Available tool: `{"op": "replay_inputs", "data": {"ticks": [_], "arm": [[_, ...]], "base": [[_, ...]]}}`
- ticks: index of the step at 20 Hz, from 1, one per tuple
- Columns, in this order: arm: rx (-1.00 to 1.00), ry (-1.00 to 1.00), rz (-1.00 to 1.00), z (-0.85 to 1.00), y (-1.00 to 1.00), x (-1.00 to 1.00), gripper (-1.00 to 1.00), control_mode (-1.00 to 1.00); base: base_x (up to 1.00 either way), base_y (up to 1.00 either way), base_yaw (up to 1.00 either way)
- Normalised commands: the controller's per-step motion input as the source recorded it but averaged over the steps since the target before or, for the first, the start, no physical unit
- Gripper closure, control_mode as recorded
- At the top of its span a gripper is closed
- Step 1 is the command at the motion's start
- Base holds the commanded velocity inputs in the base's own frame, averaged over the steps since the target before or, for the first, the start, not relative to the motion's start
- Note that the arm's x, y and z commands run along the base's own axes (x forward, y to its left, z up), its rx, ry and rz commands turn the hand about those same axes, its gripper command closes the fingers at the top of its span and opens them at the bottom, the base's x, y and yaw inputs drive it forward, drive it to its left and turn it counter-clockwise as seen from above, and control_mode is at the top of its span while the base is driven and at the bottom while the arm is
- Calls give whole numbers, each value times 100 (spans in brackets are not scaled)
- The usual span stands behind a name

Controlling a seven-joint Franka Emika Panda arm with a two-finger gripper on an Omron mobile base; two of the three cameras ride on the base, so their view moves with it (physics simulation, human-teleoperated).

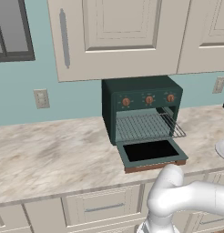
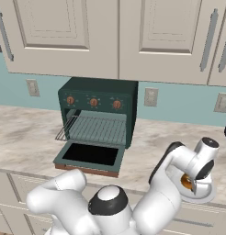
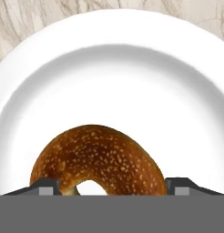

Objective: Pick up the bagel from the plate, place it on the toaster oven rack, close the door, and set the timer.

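Jaws stand spread, your gripper (image 3: 112, 190) straddling the bagel (image 3: 98, 159) with the right fingertip (image 3: 44, 187) just outside its flank and the left one over the bagel's left side; contact looks absent, though the tips are half hidden. You have the bagel lying on the plate (image 3: 132, 82), on the bench (image 1: 54, 150) right of the oven, whose door (image 1: 151, 155) hangs open.

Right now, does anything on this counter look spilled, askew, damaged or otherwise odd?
Nothing stands out. The bagel lies flat and whole on the plate, with the tool straddling it. The toaster oven's door hangs open on purpose, and its rack sits level, slid partly out. No crumbs or spills show on the counter.
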Motion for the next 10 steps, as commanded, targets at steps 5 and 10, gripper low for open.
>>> {"op": "replay_inputs", "data": {"ticks": [5,10], "arm": [[-1,1,-1,-42,53,25,100,-100],[0,-3,0,-11,26,13,100,-100]], "base": [[0,0,0],[0,0,0]]}}
